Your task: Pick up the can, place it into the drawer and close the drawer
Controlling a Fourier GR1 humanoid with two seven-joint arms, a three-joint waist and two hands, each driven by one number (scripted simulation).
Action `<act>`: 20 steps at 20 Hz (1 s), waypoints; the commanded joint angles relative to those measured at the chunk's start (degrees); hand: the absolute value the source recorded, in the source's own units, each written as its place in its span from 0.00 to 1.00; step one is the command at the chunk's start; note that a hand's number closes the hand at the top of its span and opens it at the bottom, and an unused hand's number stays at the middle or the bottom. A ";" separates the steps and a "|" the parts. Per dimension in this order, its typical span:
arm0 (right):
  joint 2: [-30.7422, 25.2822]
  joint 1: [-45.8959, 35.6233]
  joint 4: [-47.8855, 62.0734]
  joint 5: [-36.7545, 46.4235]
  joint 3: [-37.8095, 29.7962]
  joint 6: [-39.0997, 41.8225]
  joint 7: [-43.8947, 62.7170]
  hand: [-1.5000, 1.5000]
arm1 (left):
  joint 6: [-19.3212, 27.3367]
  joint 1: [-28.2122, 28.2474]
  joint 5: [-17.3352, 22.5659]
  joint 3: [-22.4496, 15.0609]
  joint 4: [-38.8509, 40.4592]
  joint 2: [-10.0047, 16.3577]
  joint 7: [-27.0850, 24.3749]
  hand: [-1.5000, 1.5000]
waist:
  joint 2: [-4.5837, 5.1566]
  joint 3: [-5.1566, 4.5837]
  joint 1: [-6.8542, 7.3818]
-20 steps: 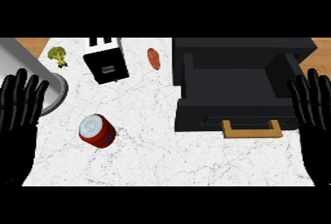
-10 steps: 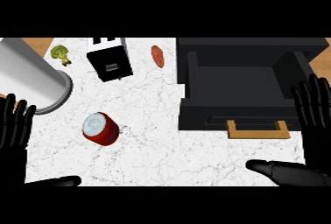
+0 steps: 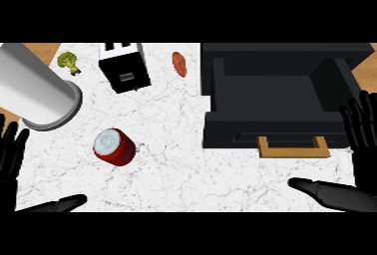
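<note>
Can stands upright, left of centre, well apart from the open drawer. Left hand and right hand are straight-fingered, holding nothing. Probably light, stiff, quick to tip, so wrap round its middle.

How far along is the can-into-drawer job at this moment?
Nothing looks done. The can stands upright on the counter, untouched. The drawer is open, with no can inside. Nothing in hand: left hand and right hand are open at the edges. Left: grasp, place, close.
</note>
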 commanded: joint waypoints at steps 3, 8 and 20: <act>1.04 0.84 -2.48 2.37 1.57 -0.91 1.61 0.00 | 2.19 -4.21 -3.77 -1.03 2.20 -0.88 2.74 0.00 | 0.01 0.00 -0.13; -1.33 -0.29 3.26 -3.21 -4.56 2.53 -2.80 0.00 | 2.49 0.89 -3.52 -5.61 6.77 -2.75 -3.99 0.00 | 0.02 0.00 -0.02; -1.56 8.31 -4.38 -5.48 -6.76 7.35 -3.54 0.00 | 5.31 -3.12 -4.91 -5.38 22.90 -2.84 -11.59 0.00 | 0.00 0.00 -0.24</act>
